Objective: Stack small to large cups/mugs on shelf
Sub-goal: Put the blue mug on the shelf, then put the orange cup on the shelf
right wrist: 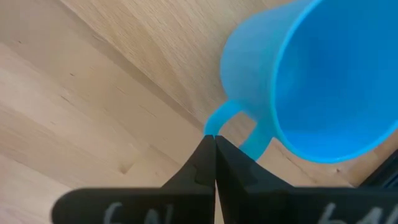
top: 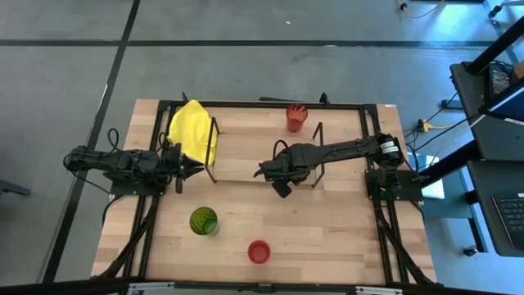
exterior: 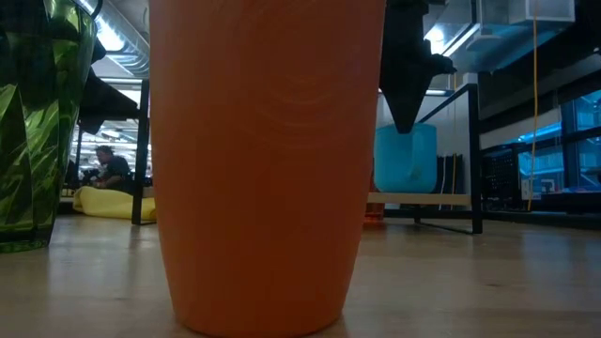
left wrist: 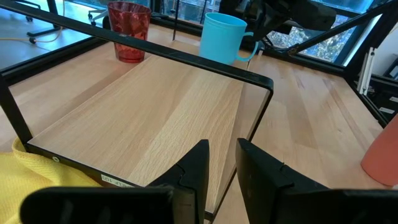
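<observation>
A wooden table (top: 327,229) is seen from above, with a narrower shelf (top: 254,152) lying across its far half, black wire frames at both ends; a yellow cloth (top: 193,131) is lying on the table beside the shelf's left end; the right arm is stretched over the shelf from the right, and its gripper (top: 278,182) is found at the shelf's front edge, near the middle; in the right wrist view the fingers (right wrist: 214,163) are seen pressed together at the handle of the blue mug (right wrist: 317,81), tips touching the handle, though whether it is pinched cannot be told; the mug is seen upright on the shelf in the left wrist view (left wrist: 222,38); the left gripper (top: 187,165) is held just beside the cloth at the shelf's left end, its fingers (left wrist: 196,168) parted by a narrow gap with nothing between them; the orange-red tumbler (top: 295,118) is placed on the table behind the shelf; the green tumbler (top: 203,221) and the red cup (top: 259,251) are set on the table in front, well apart from the shelf.
</observation>
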{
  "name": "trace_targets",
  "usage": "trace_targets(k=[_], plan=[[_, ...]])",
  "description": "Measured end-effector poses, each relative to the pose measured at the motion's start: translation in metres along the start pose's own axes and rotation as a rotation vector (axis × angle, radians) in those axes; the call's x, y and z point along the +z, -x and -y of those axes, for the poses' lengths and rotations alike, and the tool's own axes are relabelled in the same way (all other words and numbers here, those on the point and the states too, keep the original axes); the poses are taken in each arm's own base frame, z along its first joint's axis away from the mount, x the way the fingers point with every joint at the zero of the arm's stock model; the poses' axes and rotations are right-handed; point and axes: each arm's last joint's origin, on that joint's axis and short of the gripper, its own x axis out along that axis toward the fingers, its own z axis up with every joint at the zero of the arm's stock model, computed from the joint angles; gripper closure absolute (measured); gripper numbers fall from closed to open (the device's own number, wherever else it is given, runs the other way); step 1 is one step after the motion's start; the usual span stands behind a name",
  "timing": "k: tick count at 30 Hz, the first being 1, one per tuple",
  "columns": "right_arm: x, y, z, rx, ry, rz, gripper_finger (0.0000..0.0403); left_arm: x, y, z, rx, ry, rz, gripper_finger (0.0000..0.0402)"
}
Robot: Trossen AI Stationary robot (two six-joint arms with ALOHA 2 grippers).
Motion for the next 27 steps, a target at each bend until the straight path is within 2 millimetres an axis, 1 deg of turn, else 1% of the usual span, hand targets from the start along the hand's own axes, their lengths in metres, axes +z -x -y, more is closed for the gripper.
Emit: trace_targets(k=[4, 6, 13, 16, 17, 19, 22, 24, 27], plan=[[0.001, 0.0, -0.001, 0.012, 0.0, 0.009, 0.0397, 0.0, 0.0, 0.0, 0.0, 0.0, 0.001, 0.0327], [0.004, 0.0, -0.005, 0.049, 0.009, 0.036, 0.0389, 0.0, 0.0, 0.0, 0.001, 0.0, 0.001, 0.0327], [0.02, 0.006, -0.026, 0.273, 0.026, 0.202, 0.037, 0.0, 0.0, 0.0, 0.0, 0.0, 0.001, 0.0327], [0.029, 0.014, -0.034, 0.373, 0.054, 0.298, 0.0366, 0.0, 0.0, 0.0, 0.0, 0.0, 0.0, 0.0327], [0.034, 0.019, -0.037, 0.42, 0.066, 0.344, 0.0365, 0.0, 0.0, 0.0, 0.0, 0.0, 0.001, 0.0327], [0.044, 0.038, -0.044, 0.552, 0.109, 0.451, 0.0364, 0.0, 0.0, 0.0, 0.0, 0.0, 0.001, 0.0327], [0.057, 0.081, -0.049, 0.712, 0.188, 0.661, 0.0364, 0.0, 0.0, 0.0, 0.0, 0.0, 0.0, 0.0327], [0.061, 0.109, -0.046, 0.748, 0.217, 0.79, 0.0364, 0.0, 0.0, 0.0, 0.0, 0.0, 0.0, 0.0327], [0.062, 0.138, -0.038, 0.75, 0.281, 0.897, 0.0364, 0.0, 0.0, 0.0, 0.0, 0.0, 0.0, 0.0327]])
